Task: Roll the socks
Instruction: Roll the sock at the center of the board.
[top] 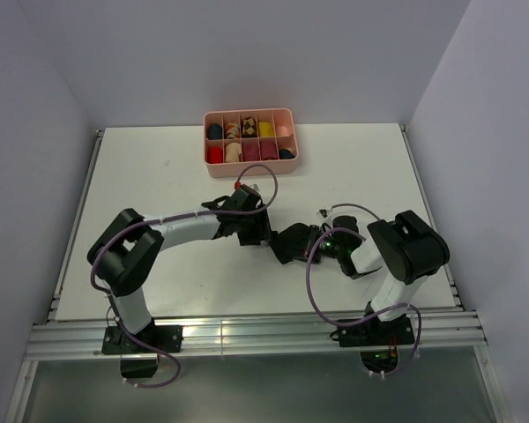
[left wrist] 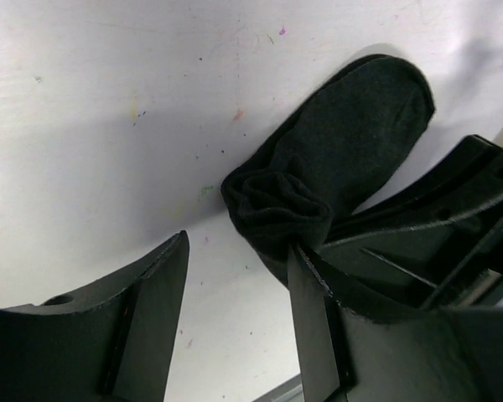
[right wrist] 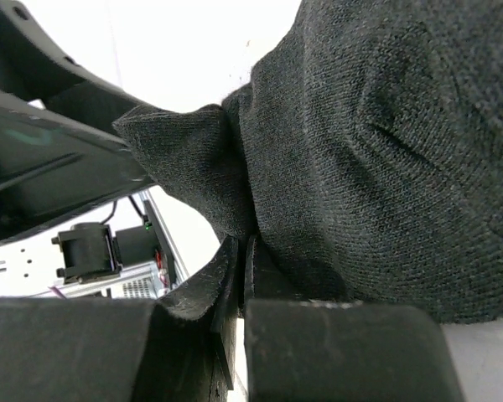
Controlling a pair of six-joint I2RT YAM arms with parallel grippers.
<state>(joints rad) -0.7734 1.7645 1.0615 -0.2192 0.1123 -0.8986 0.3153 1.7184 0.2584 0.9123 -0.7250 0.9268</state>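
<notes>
black sock (left wrist: 352,142) pinched by right gripper (right wrist: 241,260); left gripper (left wrist: 239,251) low, jaws apart

Sock (left wrist: 352,142) on table (top: 159,176); tray (top: 247,168) behind

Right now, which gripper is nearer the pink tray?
Left. The left gripper hangs just in front of the pink tray; the right gripper sits farther toward the near edge, shut on the black sock.

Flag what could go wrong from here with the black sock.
1. The rolled end of the black sock sits past the tips of the open left gripper, one finger apparently against it; a nudge could unroll it.
2. The right gripper pinches only a fold of fabric; a pull may slip it free.
</notes>
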